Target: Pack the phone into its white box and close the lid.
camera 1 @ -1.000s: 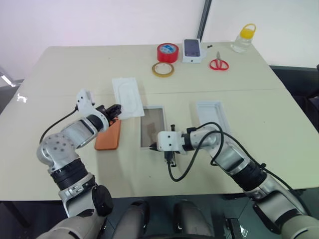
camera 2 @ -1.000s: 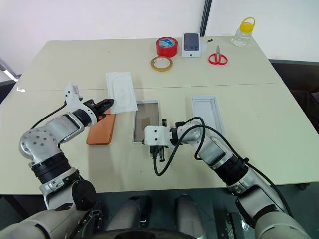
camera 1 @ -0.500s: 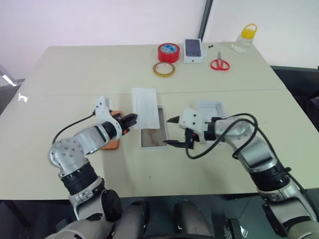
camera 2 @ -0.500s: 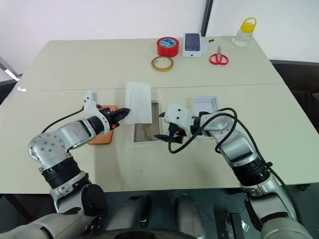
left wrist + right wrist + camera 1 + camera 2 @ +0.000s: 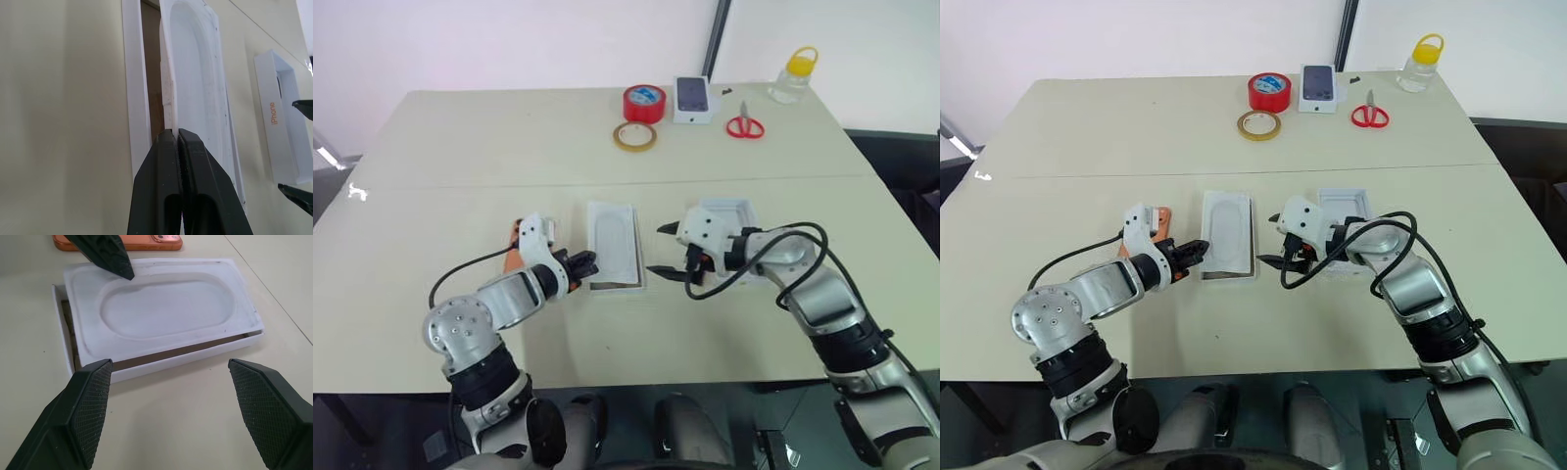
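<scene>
The word "iPhone" stands in orange letters on the side wall of the lid (image 5: 276,115) (read along the wall's length, in the left wrist view). Nothing else on the table is legible.

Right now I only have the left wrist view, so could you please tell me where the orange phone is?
Observer: The phone lies flat on the table, outside the white box, on the left gripper's side.
Operator: Thank you. Is the right gripper holding anything?
Observer: No. The right gripper is wide open and empty, beside the box's other long edge, facing the white card that covers the box.
</scene>
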You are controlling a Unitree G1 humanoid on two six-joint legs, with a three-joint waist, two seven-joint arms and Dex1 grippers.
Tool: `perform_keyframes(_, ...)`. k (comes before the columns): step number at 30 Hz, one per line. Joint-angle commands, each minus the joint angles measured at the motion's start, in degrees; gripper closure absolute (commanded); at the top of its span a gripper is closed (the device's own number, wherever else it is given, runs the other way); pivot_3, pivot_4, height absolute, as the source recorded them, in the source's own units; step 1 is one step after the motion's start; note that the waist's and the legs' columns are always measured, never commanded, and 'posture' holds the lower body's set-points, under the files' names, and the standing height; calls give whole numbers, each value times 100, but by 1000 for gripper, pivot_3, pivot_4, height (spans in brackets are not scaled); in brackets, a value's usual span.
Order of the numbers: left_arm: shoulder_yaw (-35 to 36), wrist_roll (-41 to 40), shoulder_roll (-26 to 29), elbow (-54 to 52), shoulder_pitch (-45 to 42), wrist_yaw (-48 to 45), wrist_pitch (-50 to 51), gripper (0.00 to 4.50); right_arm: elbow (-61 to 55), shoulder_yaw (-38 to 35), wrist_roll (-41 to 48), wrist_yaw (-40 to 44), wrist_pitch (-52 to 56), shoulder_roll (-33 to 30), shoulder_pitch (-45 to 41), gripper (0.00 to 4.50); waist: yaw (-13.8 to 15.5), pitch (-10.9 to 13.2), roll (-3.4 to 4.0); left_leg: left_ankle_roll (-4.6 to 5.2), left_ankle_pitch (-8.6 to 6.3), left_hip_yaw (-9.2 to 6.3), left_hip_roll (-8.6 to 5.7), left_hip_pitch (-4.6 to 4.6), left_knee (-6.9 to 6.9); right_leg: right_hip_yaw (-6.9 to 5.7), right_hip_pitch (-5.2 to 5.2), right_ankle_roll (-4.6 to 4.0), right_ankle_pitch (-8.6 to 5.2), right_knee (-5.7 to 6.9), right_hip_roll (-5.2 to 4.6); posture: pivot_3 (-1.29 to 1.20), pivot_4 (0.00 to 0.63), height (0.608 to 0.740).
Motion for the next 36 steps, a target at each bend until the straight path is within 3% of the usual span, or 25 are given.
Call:
perform_keyframes(1, -87, -191, -41, -301, 29, -11, 50, 3585, -27, -27, -54, -25, -164, 67, -161, 488, 0, 0, 0, 0, 0, 0, 0, 0, 0, 0, 0, 0, 0, 0, 0, 0, 150, 740)
perform_keyframes(6, -24, -271, 63, -333, 18, -55, 50, 1231, -5, -61, -37, -67, -71, 142, -191, 488, -3, 0, 0, 0, 0, 0, 0, 1, 0, 0, 2, 0, 0, -1, 0, 0, 150, 740)
perform_keyframes(11, 224, -449, 333, -384, -224, -367, 42, 1231, 35, -237, 123, -231, 385, 346, -383, 488, -14, 0, 0, 0, 0, 1, 1, 1, 0, 0, 0, 0, 0, 0, 1, 0, 150, 740)
perform_keyframes(12, 223, -483, 421, -396, -247, -463, 44, 1195, 65, -248, 126, -287, 481, 392, -441, 748, -7, 0, 0, -1, 0, 1, 1, 0, 0, 0, -1, 0, 0, 0, 1, 0, 150, 740)
perform_keyframes(15, 205, -576, 700, -411, -320, -734, -57, 1178, 267, -189, 22, -500, 733, 538, -649, 1827, -2, 0, 1, -1, 1, 0, -1, 1, -1, 0, 0, 0, 0, -1, 0, 0, 150, 740)
perform_keyframes(20, 145, -649, 1192, -413, -301, -1164, -411, 1178, 295, 76, -82, -741, 924, 863, -858, 4332, -20, 0, 0, -1, 1, 0, -1, 0, -1, 0, -1, -1, 0, -2, 0, 0, 150, 740)
perform_keyframes(21, 91, -621, 1344, -414, -259, -1266, -517, 1178, 299, 141, -110, -808, 979, 957, -905, 4332, -40, 0, 0, -1, 1, 0, 0, 0, -2, 0, -2, 0, 0, -1, 0, 0, 150, 740)
perform_keyframes(25, -1030, 333, 3183, -453, 635, -2511, -1825, 1178, 748, 707, -512, -1352, 1547, 1719, -1289, 4332, -187, -2, 9, -19, 11, 1, 7, 4, -20, 9, -17, -4, 1, 11, 8, 0, 150, 740)
perform_keyframes(28, -1487, 859, 4008, -319, 1245, -3260, -2807, 1178, 1088, 883, -644, -1531, 1662, 2061, -1430, 4332, -171, -1, 12, -23, 14, -1, 8, 5, -26, 10, -20, -10, 2, 11, 10, 0, 150, 740)
perform_keyframes(36, -1474, 1247, 4736, -464, 2576, -4770, -4523, 1178, 2061, 1235, -1129, -1888, 1640, 2554, -1795, 4332, -66, 3, 18, -21, 12, -3, 3, 3, -32, 7, -20, -11, 3, -3, 1, 0, 150, 740)
